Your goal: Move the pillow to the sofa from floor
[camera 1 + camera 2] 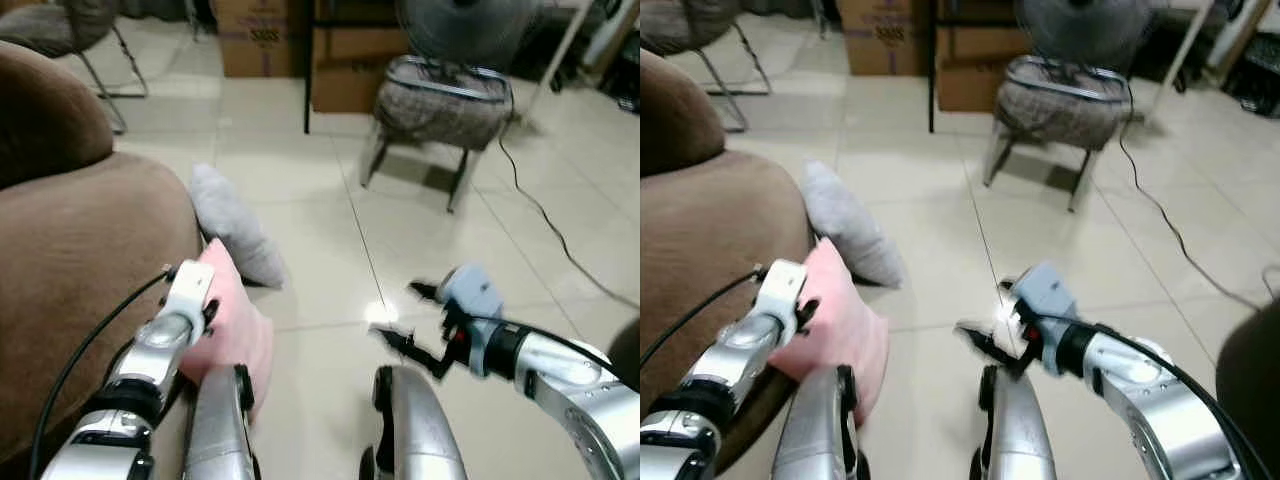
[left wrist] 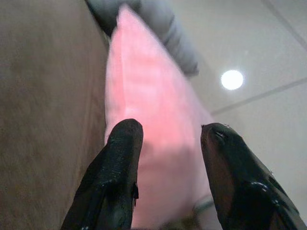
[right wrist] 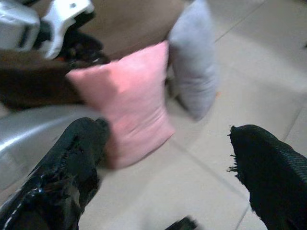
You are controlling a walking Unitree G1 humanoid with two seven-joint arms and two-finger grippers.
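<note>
The left gripper [image 2: 168, 143] sits nearest, its two black fingers spread apart with the pink pillow [image 2: 153, 124] just beyond and between them, not yet clamped. That pillow stands on edge on the tiled floor [image 1: 330, 250], leaning against the front of the brown sofa [image 1: 80, 260] on the left; its long axis runs from near to far along the sofa's base, one corner pointing up. Just beyond it a grey pillow [image 1: 235, 225] leans the same way. To the right, the right gripper [image 1: 410, 315] hangs above the floor with fingers wide apart, holding nothing. Farther off stand a stool [image 1: 440, 105] and cardboard boxes [image 1: 260, 40]. The step in hand looks like the reach; next, the left fingers should likely close on the pillow's upper edge, then lift it leftward onto the seat
</note>
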